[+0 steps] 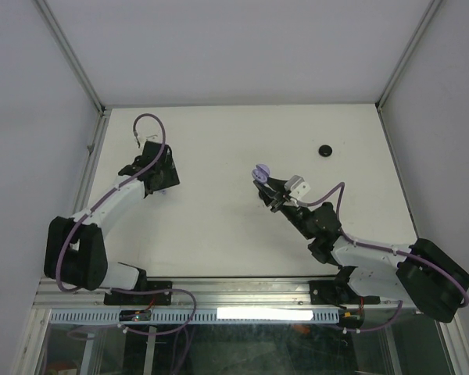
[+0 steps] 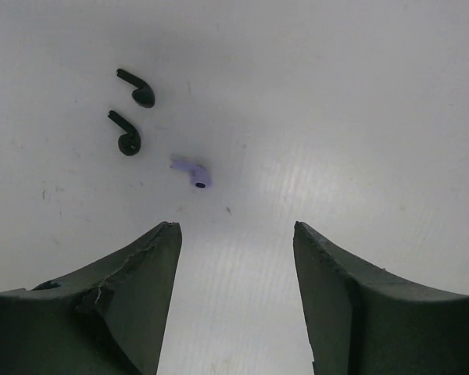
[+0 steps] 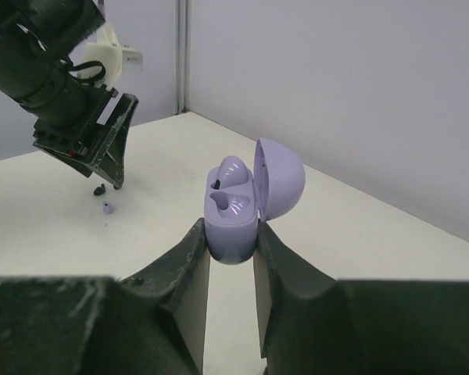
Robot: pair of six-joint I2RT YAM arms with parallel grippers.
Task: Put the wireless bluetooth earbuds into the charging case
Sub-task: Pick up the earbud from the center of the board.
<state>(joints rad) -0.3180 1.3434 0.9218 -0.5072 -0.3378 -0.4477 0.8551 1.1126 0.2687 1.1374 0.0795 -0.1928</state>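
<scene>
charging case (image 3: 233, 234) open in right jaws, lilac earbud (image 3: 234, 170) seated inside

From above we cannot see the earbuds (image 2: 129, 141); the left gripper (image 1: 160, 183) covers them. The small black thing (image 1: 325, 150) farther out is too small for us to name. In its wrist view the right gripper (image 3: 231, 230) hides the lower sides of the charging case (image 3: 236, 205).

Left arm (image 1: 113, 199): bent, reaching forward.
Left gripper (image 2: 236, 233): fingers partly open, holding nothing.
Right arm (image 1: 359, 254): stretched inward and forward.
Right gripper (image 3: 231, 236): fingers clamped on the case (image 3: 236, 207).
</scene>
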